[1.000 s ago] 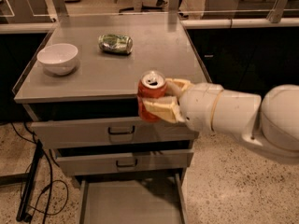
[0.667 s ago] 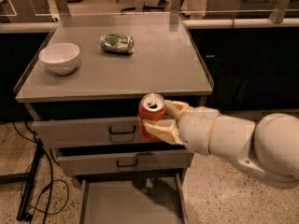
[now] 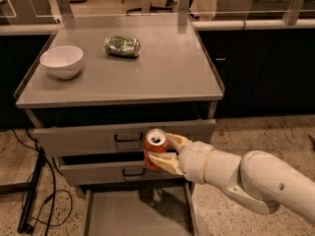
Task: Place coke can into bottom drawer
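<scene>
My gripper (image 3: 158,150) is shut on the red coke can (image 3: 154,147), whose silver top faces up. It holds the can upright in the air in front of the two upper drawers, above the open bottom drawer (image 3: 135,215). The bottom drawer is pulled out, a flat grey tray with nothing seen in it. My cream arm (image 3: 246,178) reaches in from the lower right.
A white bowl (image 3: 62,61) and a dented green-and-silver can (image 3: 122,46) lying on its side sit on the cabinet top (image 3: 162,73). The two upper drawers (image 3: 98,139) with black handles are closed. Black cables (image 3: 32,200) lie on the floor at the left.
My gripper has carried the coke can downward, from level with the cabinet top's edge to in front of the upper drawers.
</scene>
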Motion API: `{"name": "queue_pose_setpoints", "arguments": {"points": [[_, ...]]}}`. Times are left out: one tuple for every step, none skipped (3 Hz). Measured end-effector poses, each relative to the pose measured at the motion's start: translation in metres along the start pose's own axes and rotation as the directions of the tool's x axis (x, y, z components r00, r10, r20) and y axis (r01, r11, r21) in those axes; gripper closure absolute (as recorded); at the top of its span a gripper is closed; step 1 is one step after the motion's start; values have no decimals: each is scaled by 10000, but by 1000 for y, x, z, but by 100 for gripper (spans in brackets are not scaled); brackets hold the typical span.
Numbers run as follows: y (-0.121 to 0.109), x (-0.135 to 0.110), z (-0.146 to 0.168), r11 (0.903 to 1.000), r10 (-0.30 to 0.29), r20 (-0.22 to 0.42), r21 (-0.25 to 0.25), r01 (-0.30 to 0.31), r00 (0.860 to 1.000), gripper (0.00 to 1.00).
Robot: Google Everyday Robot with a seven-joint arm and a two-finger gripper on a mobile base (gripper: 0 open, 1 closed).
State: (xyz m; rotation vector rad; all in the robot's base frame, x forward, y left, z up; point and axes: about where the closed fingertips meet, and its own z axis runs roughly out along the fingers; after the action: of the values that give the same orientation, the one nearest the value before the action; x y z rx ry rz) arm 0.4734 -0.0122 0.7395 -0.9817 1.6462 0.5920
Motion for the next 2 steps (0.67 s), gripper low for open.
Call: {"name": "queue_pose_setpoints", "arguments": {"points": [[0,0,0,10000,0,-3,-4,0,10000,100],[17,18,19,9985,12,-401,-553,-34,9992,100]]}}
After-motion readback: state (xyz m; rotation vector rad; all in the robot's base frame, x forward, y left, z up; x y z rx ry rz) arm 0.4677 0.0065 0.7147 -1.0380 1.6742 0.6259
